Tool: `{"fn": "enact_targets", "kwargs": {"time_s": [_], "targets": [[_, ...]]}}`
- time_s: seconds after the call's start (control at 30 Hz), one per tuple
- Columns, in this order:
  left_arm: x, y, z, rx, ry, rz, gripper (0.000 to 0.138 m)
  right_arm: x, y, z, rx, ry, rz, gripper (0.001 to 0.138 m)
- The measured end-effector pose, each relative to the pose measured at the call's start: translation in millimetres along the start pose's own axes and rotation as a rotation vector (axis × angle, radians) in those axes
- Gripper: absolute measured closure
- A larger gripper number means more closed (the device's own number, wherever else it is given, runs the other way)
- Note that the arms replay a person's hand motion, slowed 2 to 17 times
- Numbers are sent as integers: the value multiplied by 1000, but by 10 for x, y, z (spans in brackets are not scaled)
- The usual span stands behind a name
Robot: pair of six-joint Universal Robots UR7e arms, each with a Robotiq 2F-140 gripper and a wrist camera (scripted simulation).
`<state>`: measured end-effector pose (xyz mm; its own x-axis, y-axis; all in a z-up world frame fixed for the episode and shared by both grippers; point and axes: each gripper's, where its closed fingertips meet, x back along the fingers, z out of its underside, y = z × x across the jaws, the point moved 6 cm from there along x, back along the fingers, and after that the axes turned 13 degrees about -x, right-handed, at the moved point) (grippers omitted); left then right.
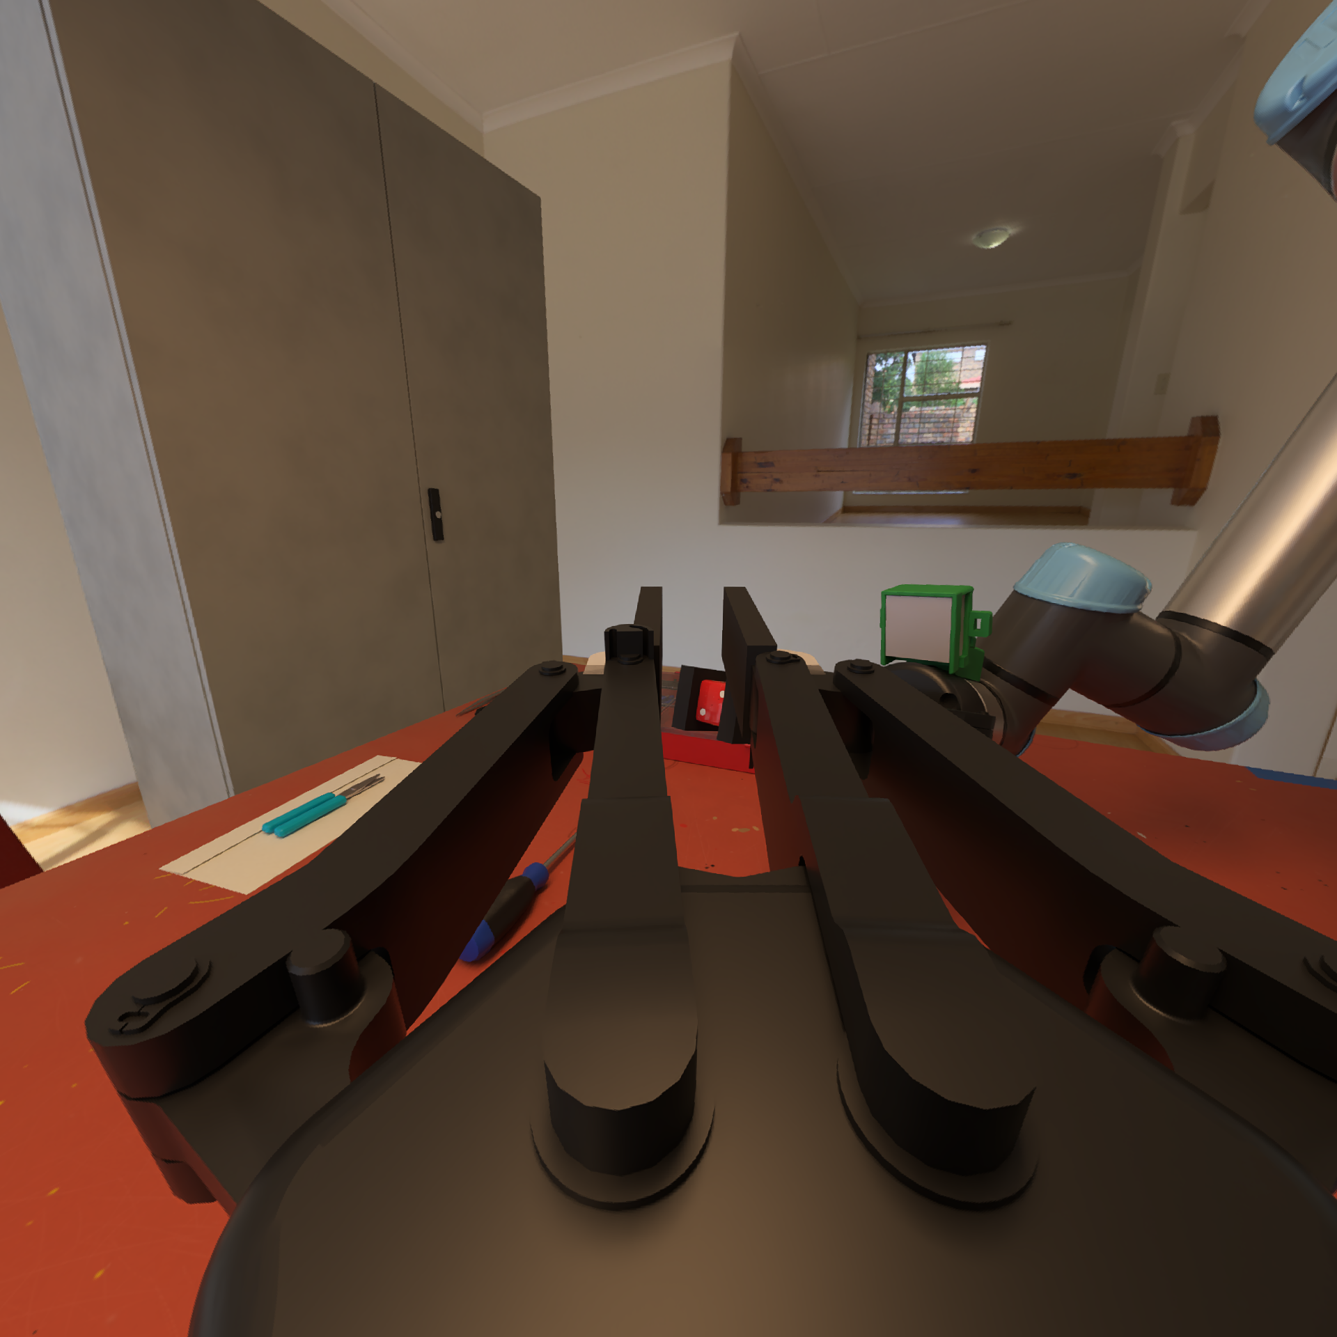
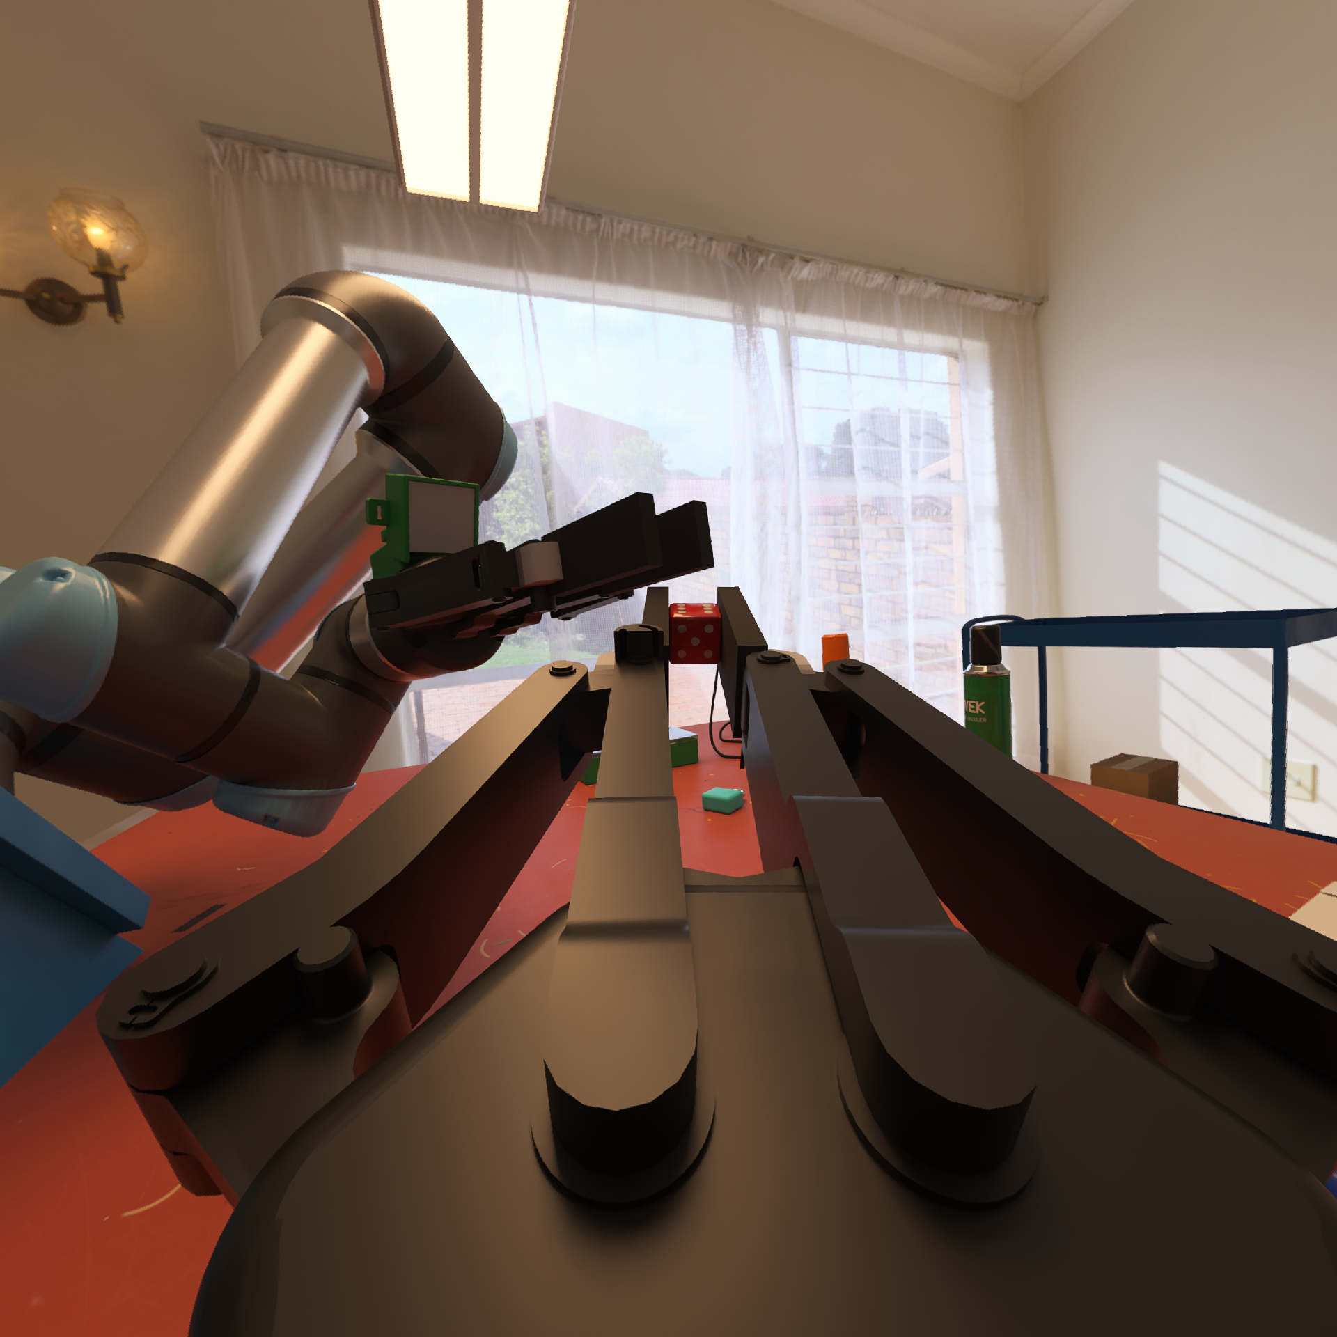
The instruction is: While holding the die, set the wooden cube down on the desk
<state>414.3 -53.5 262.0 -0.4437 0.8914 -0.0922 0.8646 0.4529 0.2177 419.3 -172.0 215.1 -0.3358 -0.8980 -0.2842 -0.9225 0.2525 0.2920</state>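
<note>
Black fingers of the left gripper [image 1: 691, 622] fill the near view, standing a narrow gap apart with nothing between them. Two pale slivers show behind its knuckles; whether they belong to the wooden cube I cannot tell.

The right gripper [image 2: 693, 622] is clamped on one red die [image 2: 694, 633] with white pips, held up off the desk [image 1: 108, 1085].

In the left wrist view, two teal-handled tools [image 1: 307, 816] lie side by side on one pale sheet [image 1: 239, 857]. One blue-and-black screwdriver [image 1: 506, 911] is partly hidden by the linkage, and one red tray [image 1: 705, 754] lies beyond the fingertips.

In the right wrist view there is one green spray can [image 2: 987, 702], one orange object [image 2: 835, 646], one small teal block [image 2: 722, 799] and one cardboard box [image 2: 1132, 776].

The desk is red and scuffed — grey cabinets [image 1: 289, 434] on one side, a curtained window [image 2: 723, 434] on the other.
</note>
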Motion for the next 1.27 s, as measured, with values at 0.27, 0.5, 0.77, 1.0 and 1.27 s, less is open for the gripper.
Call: {"fn": "enact_targets", "kwargs": {"time_s": [0.27,0.5,0.77,1.0,1.27], "targets": [[23,47,22,-12,16,-32,119,25,29,-19,1,-24,-47,121],[44,83,36,1,14,-42,119,41,46,-40,-1,-41,-74,121],[55,66,10,37,-28,2,117,46,27,-46,-7,-37,-65,121],[45,26,-19,67,-65,54,113,45,5,-34,-4,-25,-45,121],[10,-17,-22,83,-68,83,111,35,-9,-12,3,-4,-25,121]]}}
